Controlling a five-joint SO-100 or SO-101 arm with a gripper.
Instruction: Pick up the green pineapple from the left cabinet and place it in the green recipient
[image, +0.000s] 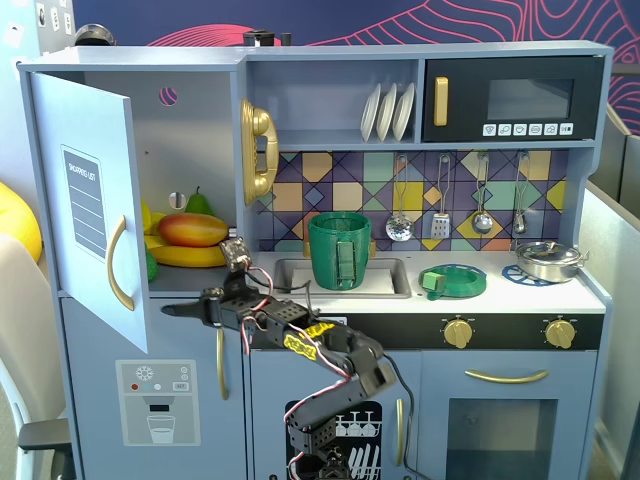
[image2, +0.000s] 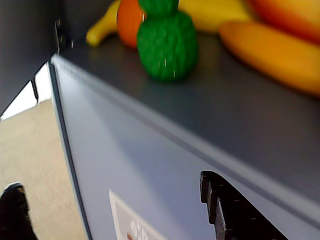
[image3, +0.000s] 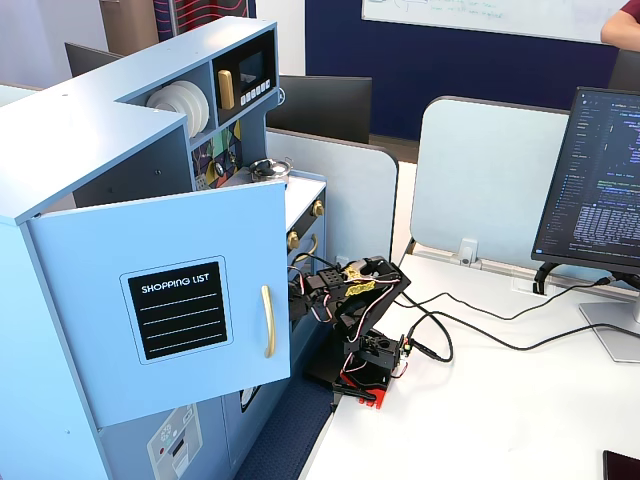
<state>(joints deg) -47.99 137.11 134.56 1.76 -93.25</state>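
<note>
The left cabinet (image: 90, 200) stands open, its door with the shopping list panel swung out; the door also shows in the side fixed view (image3: 180, 300). The green pineapple (image2: 166, 45) stands upright near the front edge of the cabinet shelf, by an orange fruit and bananas. In the front fixed view only a dark green sliver of it (image: 151, 264) shows past the door edge. My gripper (image2: 120, 210) (image: 172, 310) is open and empty, just below the shelf edge in front of the lower panel, apart from the pineapple. The green recipient (image: 340, 250) stands in the sink.
A red-orange mango (image: 192, 229), bananas (image: 185, 256) and a green pear (image: 199, 203) fill the shelf behind the pineapple. A flat green dish (image: 452, 280) and a metal pot (image: 548, 260) sit on the counter. The open door flanks the gripper on the left.
</note>
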